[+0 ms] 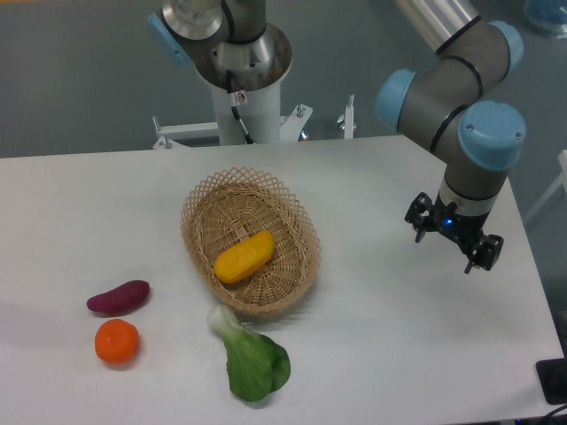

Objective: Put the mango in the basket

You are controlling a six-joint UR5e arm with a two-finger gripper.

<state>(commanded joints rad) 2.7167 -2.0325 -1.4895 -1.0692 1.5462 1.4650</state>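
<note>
The mango (244, 256) is a smooth yellow-orange oblong fruit. It lies inside the basket (292, 215), an oval tan wicker basket with a lattice rim at the table's middle. My gripper (453, 247) hangs over the right part of the table, well to the right of the basket. It is open and holds nothing.
A purple sweet potato (119, 297) and a round orange tangerine (117, 342) lie at the front left. A green leafy bok choy (252, 359) lies just in front of the basket. The robot base (239, 88) stands behind the table. The table's right edge is near the gripper.
</note>
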